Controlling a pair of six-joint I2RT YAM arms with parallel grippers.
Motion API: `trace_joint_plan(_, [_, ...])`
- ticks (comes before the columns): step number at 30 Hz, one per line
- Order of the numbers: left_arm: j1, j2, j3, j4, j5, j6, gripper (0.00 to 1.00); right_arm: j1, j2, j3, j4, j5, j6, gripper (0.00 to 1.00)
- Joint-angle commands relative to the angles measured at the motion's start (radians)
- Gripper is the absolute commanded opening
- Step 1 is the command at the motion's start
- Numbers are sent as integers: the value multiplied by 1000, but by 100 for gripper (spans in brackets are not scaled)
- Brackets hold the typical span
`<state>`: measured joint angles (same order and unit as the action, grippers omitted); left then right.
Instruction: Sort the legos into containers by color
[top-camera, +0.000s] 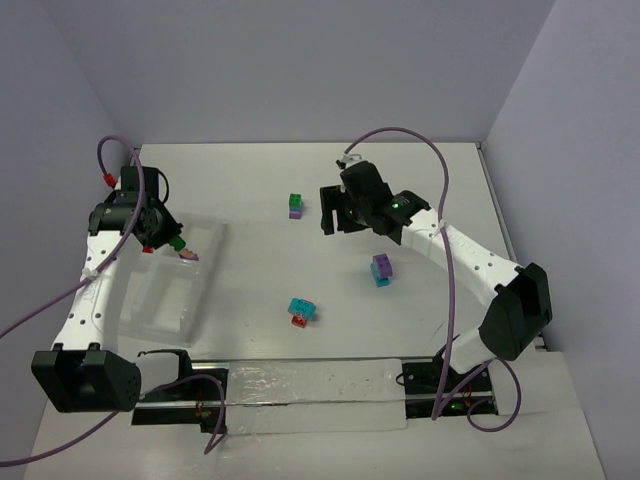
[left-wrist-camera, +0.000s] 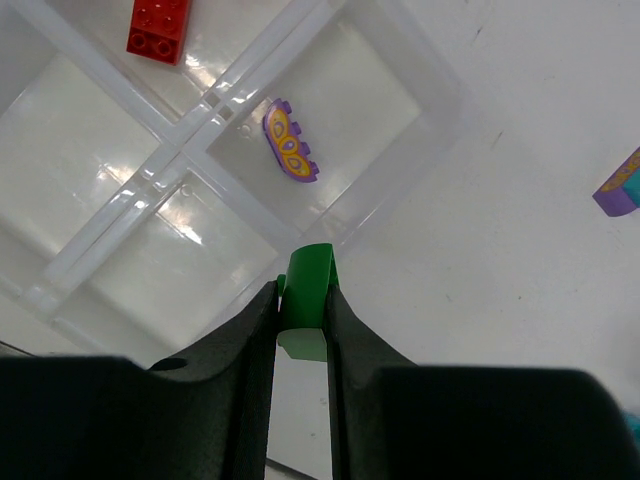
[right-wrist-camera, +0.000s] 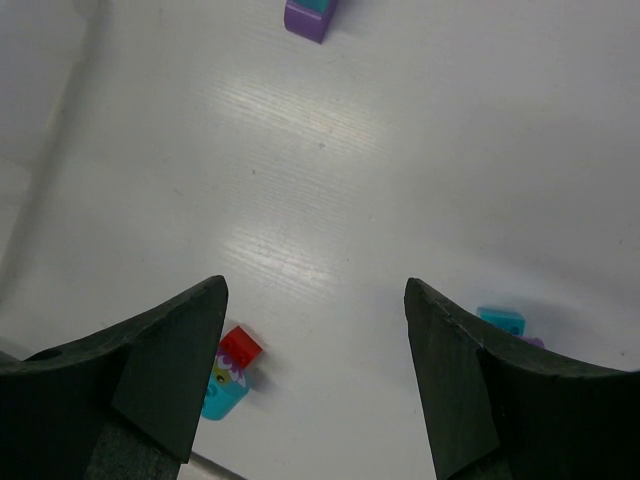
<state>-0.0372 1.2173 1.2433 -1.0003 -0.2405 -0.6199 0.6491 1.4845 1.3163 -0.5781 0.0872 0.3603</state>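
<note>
My left gripper (top-camera: 168, 240) is shut on a green brick (top-camera: 177, 243) and holds it over the far right edge of the clear tray (top-camera: 150, 310). In the left wrist view the green brick (left-wrist-camera: 305, 300) sits between my fingers above the tray rim (left-wrist-camera: 340, 235). A purple brick (left-wrist-camera: 290, 141) lies in the nearest compartment and a red brick (left-wrist-camera: 156, 28) in another. My right gripper (top-camera: 335, 222) is open and empty above the table. A green-purple pair (top-camera: 296, 205), a purple-cyan pair (top-camera: 382, 268) and a cyan-red pair (top-camera: 301, 311) lie on the table.
In the right wrist view my open gripper (right-wrist-camera: 315, 290) has the cyan-red pair (right-wrist-camera: 230, 370) by its left finger. A cyan brick (right-wrist-camera: 500, 320) shows by the right finger and a purple-based pair (right-wrist-camera: 308, 15) at the top edge. Walls close the back and sides.
</note>
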Motion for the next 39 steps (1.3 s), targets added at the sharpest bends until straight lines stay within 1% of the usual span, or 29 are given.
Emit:
trace_joint_plan(1, [7,-25,-42,101,29,-42,0,-8,-26,32,152,62,-98,79])
trace_joint_plan(6, [5,-40,-81,189,-10,-74,0,-8,-101,-84,360,123,-219,80])
trace_joint_plan(8, [5,-37,-90,220,-15,-71,0,-8,-109,-109,388,135,-247,80])
trace_joint_plan(10, [5,-16,-74,204,-25,-76,0,-8,-102,-106,381,138,-264,80])
trace_joint_plan(15, [5,40,7,128,-43,-99,0,-8,-40,-32,313,84,-281,79])
trace_joint_plan(19, [5,85,38,111,-62,-110,0,-8,-11,-7,315,48,-305,80])
trace_joint_plan(21, [3,104,47,104,-67,-107,0,-6,-7,-7,326,54,-304,80])
trace_joint_plan(23, [4,121,54,116,-66,-98,0,-6,-6,-1,323,92,-288,80])
trace_joint_plan(26, [3,163,86,78,-84,-110,0,-8,9,31,297,95,-304,80])
trace_joint_plan(30, [4,118,56,44,-94,-131,0,-8,33,57,275,120,-331,80])
trace_joint_plan(34, [5,66,7,-39,-102,-183,0,-8,51,72,274,96,-349,81])
trace_joint_plan(37, [5,10,-31,-92,-172,-250,0,-8,64,76,285,78,-349,81])
trace_joint_plan(39, [8,10,-36,-138,-213,-299,0,-8,68,75,291,66,-350,81])
